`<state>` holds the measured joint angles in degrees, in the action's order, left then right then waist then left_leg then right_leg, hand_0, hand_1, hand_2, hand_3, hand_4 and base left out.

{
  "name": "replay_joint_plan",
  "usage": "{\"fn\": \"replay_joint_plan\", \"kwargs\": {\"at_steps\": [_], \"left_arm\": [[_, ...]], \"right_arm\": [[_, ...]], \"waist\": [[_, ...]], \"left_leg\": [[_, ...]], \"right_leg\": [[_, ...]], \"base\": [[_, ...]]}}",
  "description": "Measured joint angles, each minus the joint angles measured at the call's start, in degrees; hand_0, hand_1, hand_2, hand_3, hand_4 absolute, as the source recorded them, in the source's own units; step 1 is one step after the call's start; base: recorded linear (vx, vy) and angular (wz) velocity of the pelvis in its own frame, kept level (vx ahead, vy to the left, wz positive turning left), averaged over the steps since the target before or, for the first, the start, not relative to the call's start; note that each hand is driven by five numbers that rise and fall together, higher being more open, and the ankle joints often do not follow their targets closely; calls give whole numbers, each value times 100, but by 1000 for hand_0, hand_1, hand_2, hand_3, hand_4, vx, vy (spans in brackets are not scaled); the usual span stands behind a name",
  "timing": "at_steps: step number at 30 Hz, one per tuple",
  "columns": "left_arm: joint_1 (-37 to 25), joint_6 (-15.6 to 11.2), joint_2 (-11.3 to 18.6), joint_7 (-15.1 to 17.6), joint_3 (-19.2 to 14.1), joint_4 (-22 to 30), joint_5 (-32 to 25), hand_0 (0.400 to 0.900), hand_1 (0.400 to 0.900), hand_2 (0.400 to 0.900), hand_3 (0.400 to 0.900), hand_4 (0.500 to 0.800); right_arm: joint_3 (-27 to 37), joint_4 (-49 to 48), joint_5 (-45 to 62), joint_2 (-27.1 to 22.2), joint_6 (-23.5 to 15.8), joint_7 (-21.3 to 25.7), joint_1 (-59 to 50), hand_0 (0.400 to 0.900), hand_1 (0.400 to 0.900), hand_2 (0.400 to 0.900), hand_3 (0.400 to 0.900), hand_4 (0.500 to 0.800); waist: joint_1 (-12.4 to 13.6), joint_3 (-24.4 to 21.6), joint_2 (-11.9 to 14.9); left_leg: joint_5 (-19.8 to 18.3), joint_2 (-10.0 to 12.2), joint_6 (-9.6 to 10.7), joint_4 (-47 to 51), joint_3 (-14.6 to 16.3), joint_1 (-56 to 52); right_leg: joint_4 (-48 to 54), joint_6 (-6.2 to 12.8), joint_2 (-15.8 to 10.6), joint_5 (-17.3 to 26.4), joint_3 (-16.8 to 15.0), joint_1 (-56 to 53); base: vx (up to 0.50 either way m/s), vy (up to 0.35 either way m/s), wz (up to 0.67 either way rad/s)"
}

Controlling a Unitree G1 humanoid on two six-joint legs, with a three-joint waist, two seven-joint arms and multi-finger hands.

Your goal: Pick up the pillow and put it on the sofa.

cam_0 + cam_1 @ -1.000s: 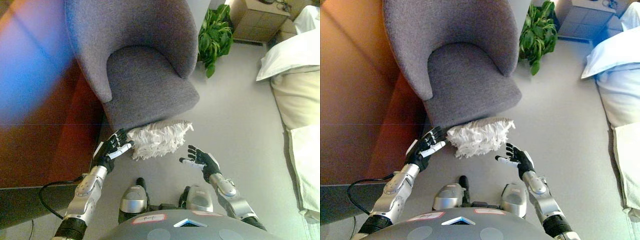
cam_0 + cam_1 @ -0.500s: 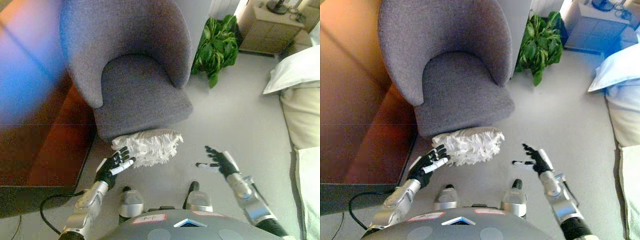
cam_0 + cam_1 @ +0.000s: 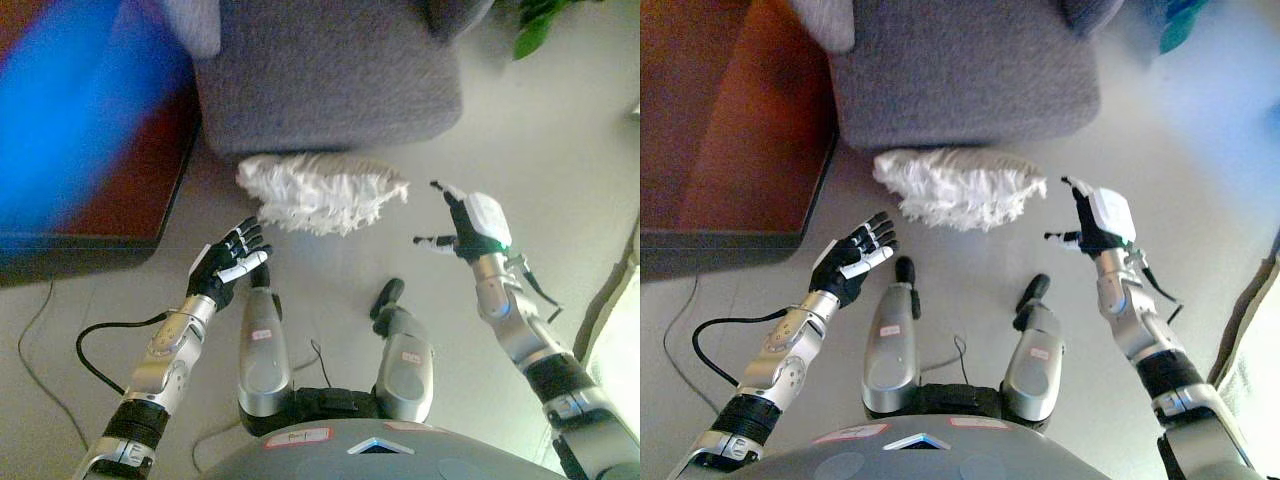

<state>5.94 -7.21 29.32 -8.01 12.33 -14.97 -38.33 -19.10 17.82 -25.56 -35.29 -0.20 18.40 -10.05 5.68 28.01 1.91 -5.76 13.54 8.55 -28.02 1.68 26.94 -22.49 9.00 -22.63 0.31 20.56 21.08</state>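
A white ruffled pillow [image 3: 322, 192] lies on the grey floor, right against the front of the grey sofa chair [image 3: 330, 75]. It shows in the right eye view too [image 3: 960, 187]. My left hand [image 3: 229, 264] is open, fingers spread, just below and left of the pillow, apart from it. My right hand [image 3: 466, 224] is open, fingers spread, to the right of the pillow's end, apart from it. Neither hand holds anything.
A dark reddish-brown cabinet [image 3: 730, 130] stands at the left beside the chair. Green plant leaves [image 3: 535, 25] show at the top right. A pale bed edge [image 3: 1255, 370] runs along the right side.
The camera has tilted down and closer, so the chair's back has left the view. Both hands stay open on either side of the pillow; the right hand has moved nearer to the pillow's end.
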Motion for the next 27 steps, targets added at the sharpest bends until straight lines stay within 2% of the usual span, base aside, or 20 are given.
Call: {"fn": "replay_joint_plan", "kwargs": {"at_steps": [3, 7, 12, 18, 22, 27], "left_arm": [[-83, -53, 64, 21, 42, 14, -145, 900, 900, 900, 900, 800], [-131, -192, 225, 135, 193, 234, -447, 900, 900, 900, 900, 800], [-233, -364, 260, 216, 212, 444, -590, 900, 900, 900, 900, 800], [-325, -406, 295, 206, 209, 654, -761, 900, 900, 900, 900, 800], [-315, -411, 295, 136, 222, 703, -892, 900, 900, 900, 900, 800], [-241, -419, 338, 84, 229, 785, -1038, 900, 900, 900, 900, 800]], "right_arm": [[-102, 41, 2, -67, -24, 154, -250, 900, 900, 900, 900, 800], [-196, 102, 0, -149, -45, 545, -450, 900, 900, 900, 900, 800], [-221, 139, -15, -390, -39, 950, -783, 900, 900, 900, 900, 800], [-221, 325, -229, -650, -25, 1017, -1332, 900, 900, 900, 900, 800], [-315, 503, -455, -721, 37, 1171, -1615, 900, 900, 900, 900, 800], [-411, 595, -470, -740, 119, 1222, -1918, 900, 900, 900, 900, 800]], "waist": [[103, 86, 12], [115, 141, 24], [108, 158, 13], [98, 179, -41], [230, 191, -124], [265, 190, -167]], "left_leg": [[-102, -5, -61, -463, -53, 540], [-162, -38, -156, -924, -110, 1114], [-190, -149, -248, -1297, -138, 1632], [-278, -172, -354, -1932, -86, 2401], [-579, -155, -376, -2584, -73, 2744], [-859, -184, -398, -3251, -120, 3087]], "right_leg": [[-344, 2, -123, -54, 0, 415], [-711, 26, -257, -121, -36, 841], [-1130, 81, -421, -202, -179, 1345], [-1957, 61, -706, -467, -332, 2106], [-2662, 119, -841, -799, -625, 2536], [-3387, 166, -1011, -1147, -881, 2913]], "base": [[-122, 23, 18], [-90, 28, 19], [-54, 53, 15], [-28, 59, 11], [81, 43, 8], [43, 63, 8]]}}
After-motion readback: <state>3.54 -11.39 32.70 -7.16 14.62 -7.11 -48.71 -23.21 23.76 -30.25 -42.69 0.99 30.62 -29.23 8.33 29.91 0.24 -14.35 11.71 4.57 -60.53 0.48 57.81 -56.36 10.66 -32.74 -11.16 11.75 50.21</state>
